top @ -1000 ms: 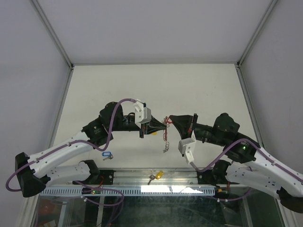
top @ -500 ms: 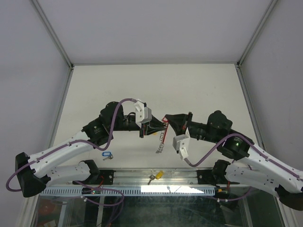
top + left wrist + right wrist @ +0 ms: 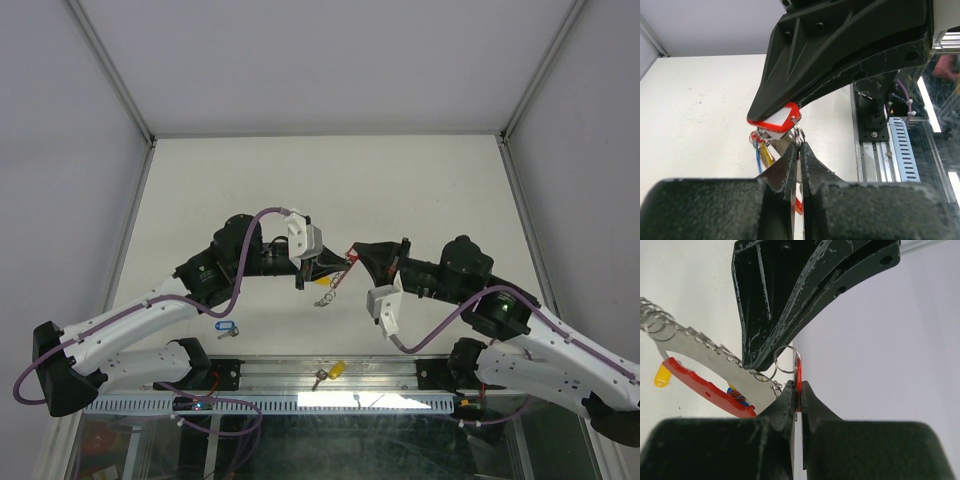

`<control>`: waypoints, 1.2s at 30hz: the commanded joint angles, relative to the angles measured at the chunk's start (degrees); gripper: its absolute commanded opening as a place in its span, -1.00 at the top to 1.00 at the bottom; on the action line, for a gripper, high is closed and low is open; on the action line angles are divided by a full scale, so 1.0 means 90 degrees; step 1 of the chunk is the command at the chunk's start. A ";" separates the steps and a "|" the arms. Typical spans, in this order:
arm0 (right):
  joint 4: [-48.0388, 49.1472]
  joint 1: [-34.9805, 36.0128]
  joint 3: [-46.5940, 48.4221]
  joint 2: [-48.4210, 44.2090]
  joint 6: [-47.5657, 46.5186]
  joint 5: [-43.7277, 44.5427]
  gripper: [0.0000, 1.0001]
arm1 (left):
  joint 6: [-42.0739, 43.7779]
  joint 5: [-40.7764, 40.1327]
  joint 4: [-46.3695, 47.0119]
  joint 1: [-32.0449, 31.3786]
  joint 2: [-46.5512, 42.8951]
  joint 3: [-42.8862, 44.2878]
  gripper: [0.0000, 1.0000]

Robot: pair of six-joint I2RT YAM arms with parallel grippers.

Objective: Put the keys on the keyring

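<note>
Above the table's middle my two grippers meet tip to tip. My left gripper (image 3: 334,266) (image 3: 799,146) is shut on the keyring (image 3: 325,291), pinching its thin silver plate by a small ring (image 3: 799,136). The keyring's red band (image 3: 700,382) and row of silver rings (image 3: 660,322) hang below, with blue and yellow tags (image 3: 762,152) on them. My right gripper (image 3: 353,256) (image 3: 798,386) is shut on a red-tagged key (image 3: 776,119) (image 3: 798,371), whose own ring (image 3: 785,360) touches the left fingertips. A blue-tagged key (image 3: 225,326) lies on the table beside the left arm.
A yellow-tagged key (image 3: 332,371) lies on the metal rail (image 3: 280,378) at the near edge between the arm bases. White walls with aluminium posts (image 3: 110,70) close in the table on three sides. The table (image 3: 330,180) behind the grippers is bare.
The right arm has shifted left, toward the left gripper. The keyring's hanging end has swung left and up, from nearly vertical to slanted. The left arm has hardly moved.
</note>
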 commanded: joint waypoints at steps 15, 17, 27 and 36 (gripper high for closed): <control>-0.0378 0.0020 0.0017 -0.0762 -0.0199 0.0559 0.97 | -0.0170 -0.0459 0.0220 -0.0009 -0.0199 0.0107 1.00; -0.0429 0.0014 -0.0007 -0.0764 -0.0237 0.0584 0.97 | -0.0181 -0.0474 0.0220 -0.0009 -0.0203 0.0112 1.00; 0.0511 0.0011 -0.0056 -0.0745 0.0404 0.0515 1.00 | -0.0096 -0.0234 0.0238 -0.0009 -0.0165 0.0062 1.00; 0.0733 0.0024 0.0094 -0.0631 0.0740 0.0263 1.00 | -0.0212 -0.0309 0.1161 -0.0009 -0.0595 -0.0580 -0.12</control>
